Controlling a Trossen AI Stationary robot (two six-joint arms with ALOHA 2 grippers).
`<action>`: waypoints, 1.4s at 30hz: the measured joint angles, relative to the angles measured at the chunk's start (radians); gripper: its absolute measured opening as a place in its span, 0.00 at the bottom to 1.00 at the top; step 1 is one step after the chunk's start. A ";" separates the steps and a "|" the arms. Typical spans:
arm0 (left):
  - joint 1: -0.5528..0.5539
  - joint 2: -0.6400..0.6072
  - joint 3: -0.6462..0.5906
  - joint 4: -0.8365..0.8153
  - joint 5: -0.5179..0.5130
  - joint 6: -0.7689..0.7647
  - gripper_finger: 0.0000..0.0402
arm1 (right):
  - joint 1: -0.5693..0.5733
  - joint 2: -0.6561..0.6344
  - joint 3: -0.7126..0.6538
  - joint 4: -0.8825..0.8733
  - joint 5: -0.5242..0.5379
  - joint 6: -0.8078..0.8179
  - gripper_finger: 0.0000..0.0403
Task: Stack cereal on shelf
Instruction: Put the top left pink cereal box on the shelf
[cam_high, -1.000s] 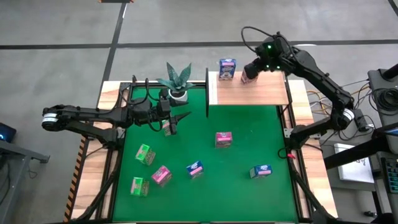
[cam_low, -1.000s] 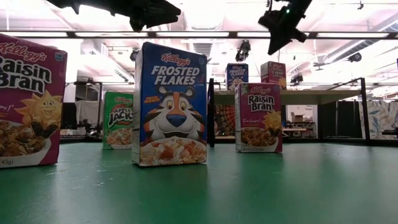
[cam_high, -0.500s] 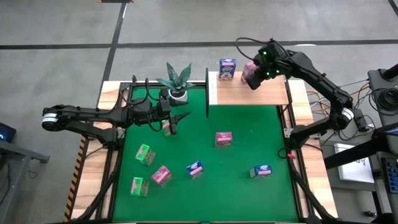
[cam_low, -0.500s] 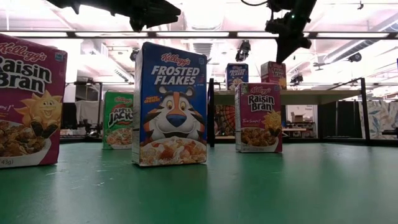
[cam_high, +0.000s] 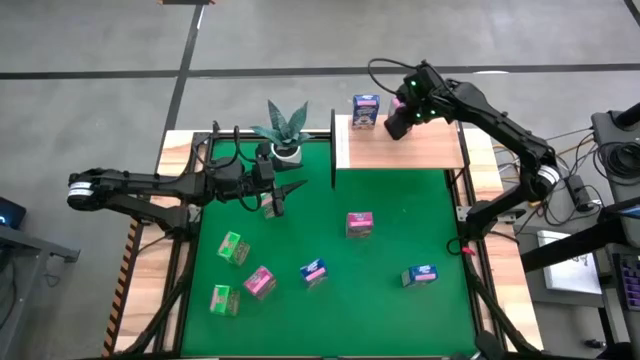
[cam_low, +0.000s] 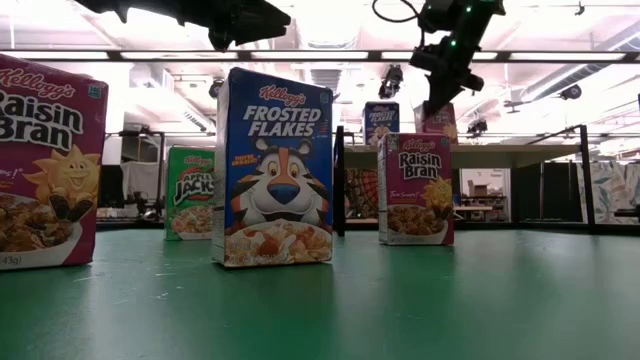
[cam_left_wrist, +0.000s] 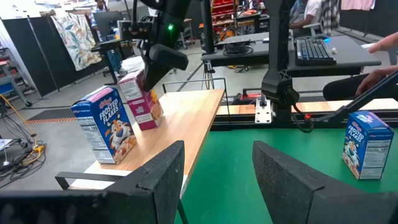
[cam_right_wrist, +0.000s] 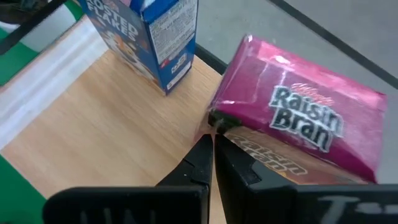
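Observation:
My right gripper (cam_high: 397, 120) is shut over the light-wood shelf (cam_high: 425, 150) at the far right, against a tilted pink cereal box (cam_right_wrist: 298, 124), which also shows in the left wrist view (cam_left_wrist: 142, 99). A blue box (cam_high: 365, 110) stands upright on the shelf beside it. My left gripper (cam_left_wrist: 214, 168) is open and empty above the green mat near the plant. A green box (cam_high: 268, 205) stands under it. On the mat stand pink boxes (cam_high: 359, 224) (cam_high: 259, 283), blue boxes (cam_high: 313, 271) (cam_high: 419, 275) and green boxes (cam_high: 233, 247) (cam_high: 224, 299). My right gripper touches the pink box with its shut fingertips (cam_right_wrist: 205, 152) at a corner edge (cam_right_wrist: 216, 119) near the box's top. The fingers slant down from above. The box is tilted, with its bottom on the shelf board (cam_left_wrist: 152, 118).
A potted plant (cam_high: 285, 130) stands at the mat's far edge beside the shelf's black upright frame (cam_high: 332, 150). Cables and equipment lie off the table's right side. The mat's middle and near right part lie open between the scattered boxes.
My right gripper has gone down and has turned. My left arm has kept still.

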 joint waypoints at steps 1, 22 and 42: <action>0.000 0.000 0.000 -0.001 0.000 0.000 0.43 | 0.000 0.002 0.000 0.000 0.000 0.000 0.02; 0.000 0.000 0.000 -0.003 0.000 0.000 0.43 | 0.080 -0.099 -0.001 -0.074 0.000 0.034 0.02; 0.000 0.000 0.000 -0.005 0.000 0.010 0.43 | 0.146 -0.310 -0.633 0.512 0.223 0.069 0.02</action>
